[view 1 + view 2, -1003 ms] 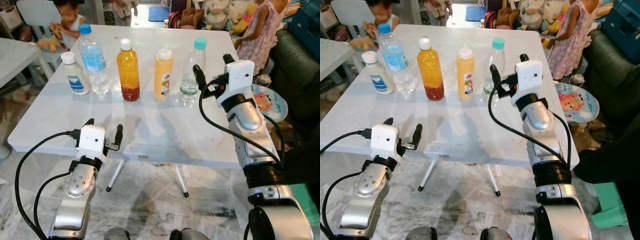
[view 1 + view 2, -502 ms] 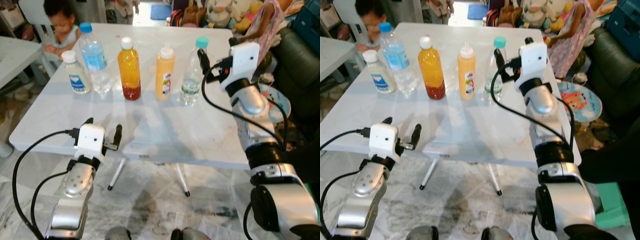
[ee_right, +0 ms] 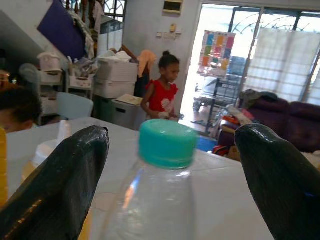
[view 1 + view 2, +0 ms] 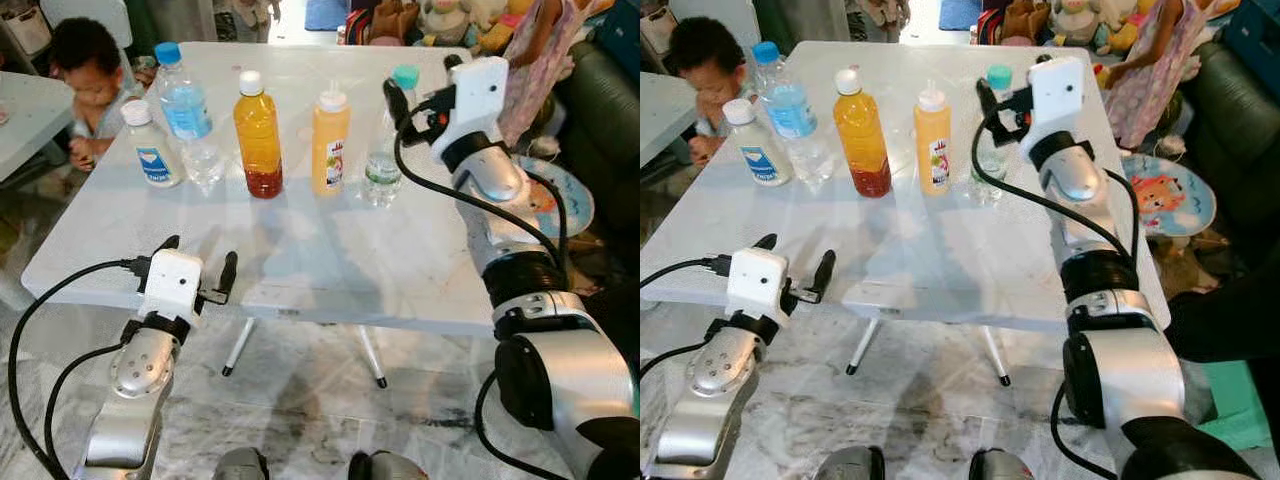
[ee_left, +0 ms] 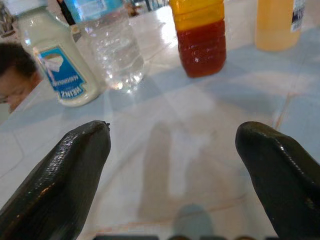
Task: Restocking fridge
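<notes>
- Clear bottle (image 4: pixel 383 160), teal cap: upright, nearest the table's (image 4: pixel 330 260) right edge in the row.
- Right gripper (image 3: pixel 170 165): fingers spread either side of its neck, not touching.
- Left gripper (image 4: pixel 195 268): spread, at the near edge.
- Juice bottle, squeeze bottle, mayonnaise bottle (image 4: pixel 150 145): upright, leftward.

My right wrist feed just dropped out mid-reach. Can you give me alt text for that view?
A clear plastic water bottle with a teal cap stands centred between the right gripper's two black fingers, jaws open and not touching it. Behind, on the white table, is a pale orange squeeze bottle with a white cap, and a person in red stands farther back.
</notes>
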Robot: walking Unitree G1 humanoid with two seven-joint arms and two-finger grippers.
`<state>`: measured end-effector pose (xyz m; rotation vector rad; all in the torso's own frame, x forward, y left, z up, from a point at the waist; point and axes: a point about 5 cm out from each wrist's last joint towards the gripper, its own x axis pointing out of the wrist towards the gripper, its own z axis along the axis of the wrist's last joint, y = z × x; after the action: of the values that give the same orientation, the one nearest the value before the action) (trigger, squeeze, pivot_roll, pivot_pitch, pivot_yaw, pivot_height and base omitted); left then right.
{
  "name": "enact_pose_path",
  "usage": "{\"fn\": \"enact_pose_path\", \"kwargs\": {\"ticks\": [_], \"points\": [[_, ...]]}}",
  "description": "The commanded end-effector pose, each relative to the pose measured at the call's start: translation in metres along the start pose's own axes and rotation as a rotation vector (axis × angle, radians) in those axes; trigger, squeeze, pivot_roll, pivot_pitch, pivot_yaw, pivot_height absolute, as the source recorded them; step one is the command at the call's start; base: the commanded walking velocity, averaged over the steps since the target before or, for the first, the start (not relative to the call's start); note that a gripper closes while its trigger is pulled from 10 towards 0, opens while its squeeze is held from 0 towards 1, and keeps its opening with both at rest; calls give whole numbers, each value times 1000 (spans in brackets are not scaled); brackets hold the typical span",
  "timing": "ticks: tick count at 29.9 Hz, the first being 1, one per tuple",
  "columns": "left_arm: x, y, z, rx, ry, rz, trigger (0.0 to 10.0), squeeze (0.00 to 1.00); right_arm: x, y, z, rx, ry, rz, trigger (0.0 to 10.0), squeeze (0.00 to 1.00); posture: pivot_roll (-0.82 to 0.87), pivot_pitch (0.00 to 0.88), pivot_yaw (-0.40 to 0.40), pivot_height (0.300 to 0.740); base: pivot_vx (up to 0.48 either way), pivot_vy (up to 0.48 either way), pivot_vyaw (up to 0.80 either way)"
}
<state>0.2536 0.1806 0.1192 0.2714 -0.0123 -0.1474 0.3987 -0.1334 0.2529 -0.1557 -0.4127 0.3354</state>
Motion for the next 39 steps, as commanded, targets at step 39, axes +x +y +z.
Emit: {"fn": "enact_pose_path", "kwargs": {"ticks": [39], "points": [[7,-8,-3,-164,-53,119,10000,0,-184,28,-63,-118,243,-250,10000,0,42,0,23,740,0,0,0]]}}
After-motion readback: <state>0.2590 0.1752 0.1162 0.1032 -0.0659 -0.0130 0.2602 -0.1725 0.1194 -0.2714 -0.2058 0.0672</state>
